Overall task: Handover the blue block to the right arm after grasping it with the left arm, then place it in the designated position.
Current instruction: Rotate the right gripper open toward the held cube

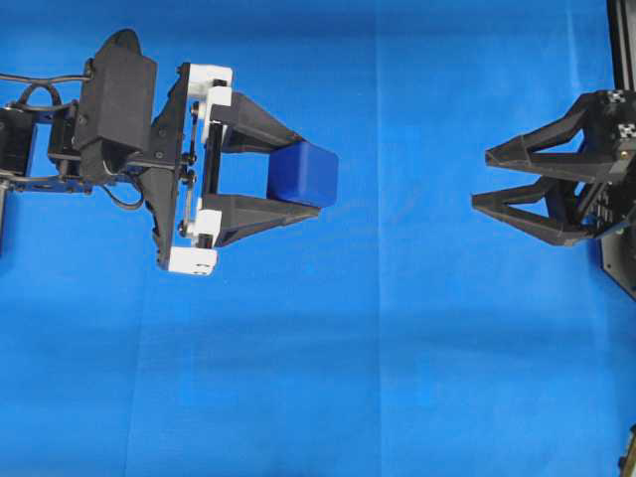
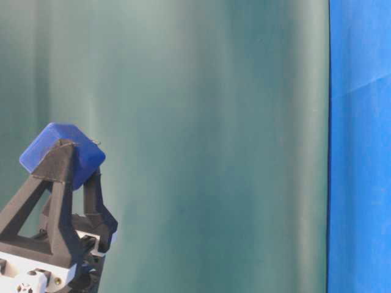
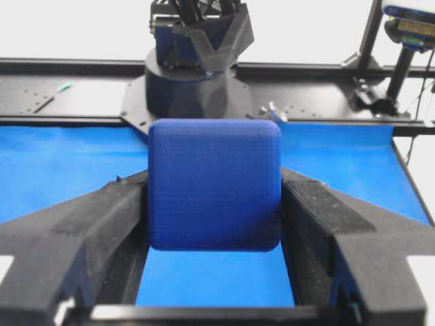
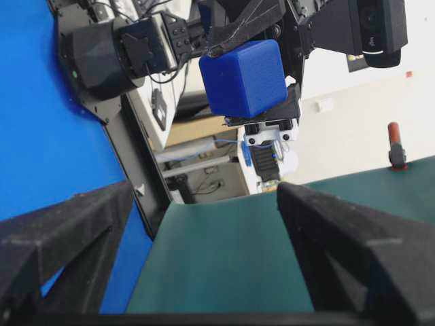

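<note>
While the left gripper (image 1: 301,179) pinches the blue block (image 1: 303,176) between its two fingertips, the block sits clear above the blue cloth (image 1: 328,378) — held in the air, not resting on anything. In the left wrist view the block (image 3: 214,184) fills the gap between the fingers squarely, both pads pressed flat on opposite faces. At table level the block (image 2: 61,155) shows tilted, gripped near the very tips.

Right gripper (image 1: 480,179) stands spread wide, empty, pointing at the block from the right side of the overhead view, with open cloth between the two. Its wrist camera sees the block (image 4: 243,77) ahead and above the line between its fingers, not yet between them.

Judgement: the grasp is done, the handover is pending; placement not begun. No marked target is visible in these views.

Risks from here:
- The right fingers may close on the same faces the left fingers occupy, causing a collision; a rolled approach is needed.
- Grip near the tips — a nudge from the incoming gripper could twist or pop the block out.
- Early release by the left arm, before the right has closed, would drop the block onto the cloth.
- Misaligned height, as the right wrist view suggests, could mean a corner pinch and slip.
</note>
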### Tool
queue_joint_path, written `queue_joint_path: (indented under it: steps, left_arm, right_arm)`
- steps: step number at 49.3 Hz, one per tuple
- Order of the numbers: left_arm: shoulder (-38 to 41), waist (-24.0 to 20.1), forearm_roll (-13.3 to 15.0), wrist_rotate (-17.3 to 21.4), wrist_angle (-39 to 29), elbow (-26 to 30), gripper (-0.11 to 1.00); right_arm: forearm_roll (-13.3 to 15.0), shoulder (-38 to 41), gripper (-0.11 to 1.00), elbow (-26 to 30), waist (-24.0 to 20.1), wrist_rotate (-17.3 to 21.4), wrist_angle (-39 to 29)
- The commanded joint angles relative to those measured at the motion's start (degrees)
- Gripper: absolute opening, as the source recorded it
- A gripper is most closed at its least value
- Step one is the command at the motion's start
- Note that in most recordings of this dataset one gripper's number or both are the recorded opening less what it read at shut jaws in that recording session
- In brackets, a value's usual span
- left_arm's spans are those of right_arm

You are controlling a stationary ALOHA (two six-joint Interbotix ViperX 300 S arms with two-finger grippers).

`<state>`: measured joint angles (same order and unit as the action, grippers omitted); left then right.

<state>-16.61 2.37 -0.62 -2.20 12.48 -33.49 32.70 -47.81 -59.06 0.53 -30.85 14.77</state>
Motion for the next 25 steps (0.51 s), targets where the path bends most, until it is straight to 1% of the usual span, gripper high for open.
queue_joint_path:
  steps: [1, 25]
  left_arm:
    - [-0.79, 0.18, 0.09, 0.0, 0.7, 0.62, 0.49]
    - [-0.79, 0.18, 0.09, 0.0, 0.62, 0.62, 0.49]
  right_arm:
    - [0.0, 0.09, 0.95, 1.14, 0.0, 0.18, 0.53]
    - [0.0, 0.53, 0.94, 1.32, -0.09, 0.18, 0.53]
